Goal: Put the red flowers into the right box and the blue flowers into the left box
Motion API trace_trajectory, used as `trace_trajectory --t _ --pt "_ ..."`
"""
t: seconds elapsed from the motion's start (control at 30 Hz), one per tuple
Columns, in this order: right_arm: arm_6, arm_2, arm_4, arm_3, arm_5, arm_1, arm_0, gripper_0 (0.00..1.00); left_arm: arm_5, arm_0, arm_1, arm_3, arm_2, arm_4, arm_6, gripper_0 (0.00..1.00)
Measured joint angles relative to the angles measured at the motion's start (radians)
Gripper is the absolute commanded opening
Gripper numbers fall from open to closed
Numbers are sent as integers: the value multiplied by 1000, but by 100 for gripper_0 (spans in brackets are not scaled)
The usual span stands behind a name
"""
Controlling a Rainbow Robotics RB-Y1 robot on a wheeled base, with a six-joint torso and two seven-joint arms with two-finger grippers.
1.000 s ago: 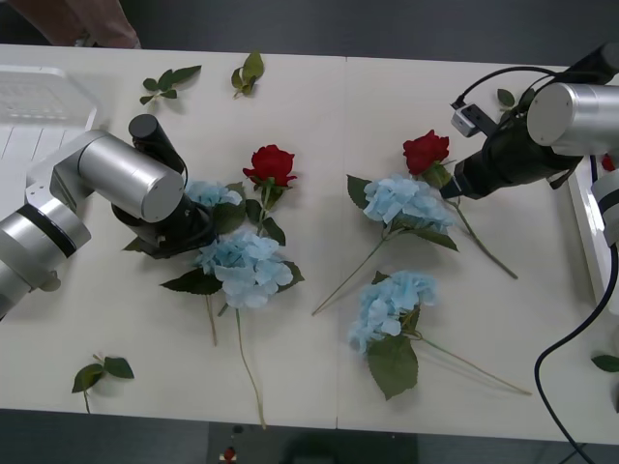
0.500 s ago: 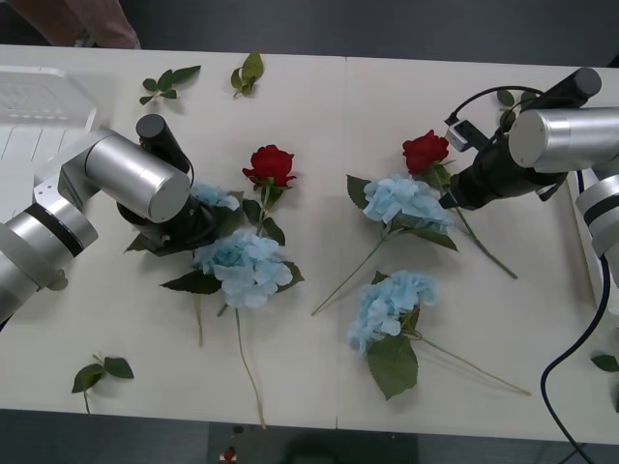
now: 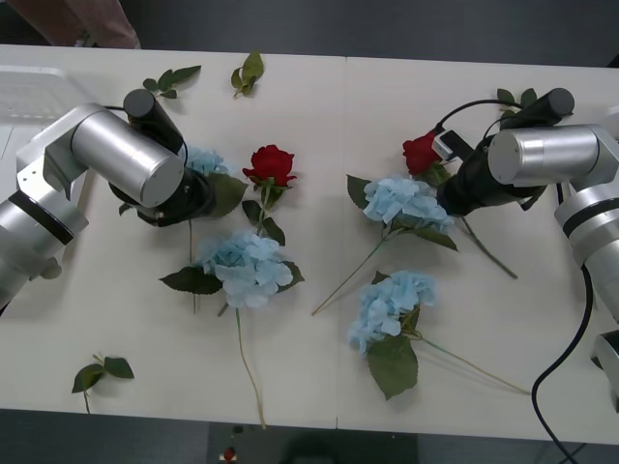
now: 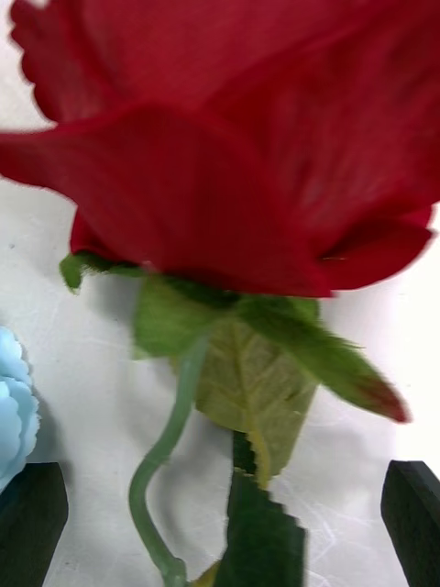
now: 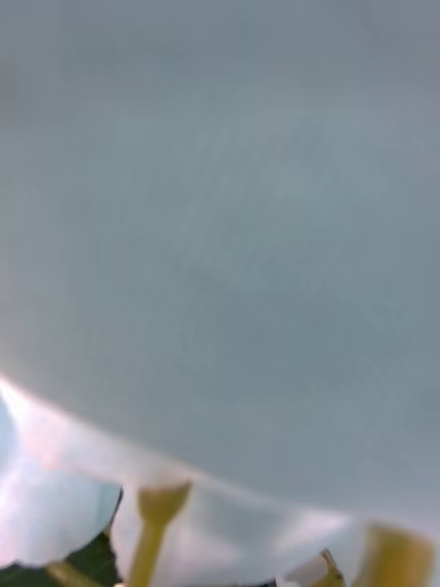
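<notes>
My left gripper (image 3: 191, 191) sits under the left arm, shut on a blue flower (image 3: 201, 159) whose stem hangs down past it. Its pale petals (image 5: 220, 229) press close in the left wrist view. My right gripper (image 4: 220, 541) is open, with its black fingers (image 4: 32, 523) on either side of the green stem of a red rose (image 4: 229, 156). From the front that rose (image 3: 423, 152) lies just ahead of the right gripper (image 3: 445, 182). A second red rose (image 3: 272, 164) lies mid-table. The left box (image 3: 39, 92) is at the far left. The right box is hidden.
Three more blue flowers lie on the table: one in front of the left arm (image 3: 247, 266), one beside the right gripper (image 3: 406, 201), one nearer the front edge (image 3: 390, 304). Loose leaf sprigs lie at the back (image 3: 169, 80) (image 3: 248, 72) and front left (image 3: 102, 372).
The left arm has moved back and toward the left box, carrying the blue flower and its stem along. The right arm has swung in closer to the red rose.
</notes>
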Motion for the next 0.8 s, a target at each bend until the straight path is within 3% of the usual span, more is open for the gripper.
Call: trace_trajectory --t 0.13,0.2,0.33,0.5,0.8 --pt "0 5 2 0 0 0 0 24 0 0 22 -83 49 -68 -22 0" --pt "0 1 7 0 0 0 0 2 0 0 36 -114 67 -91 -22 0" --pt "0 -1 14 0 0 0 0 0 2 0 76 -166 118 -97 -44 0" --pt "-2 -1 13 0 0 0 0 0 41 0 165 -207 217 -53 -218 0" --pt "-4 -20 11 1 0 0 0 0 112 0 387 -170 335 124 -379 0"
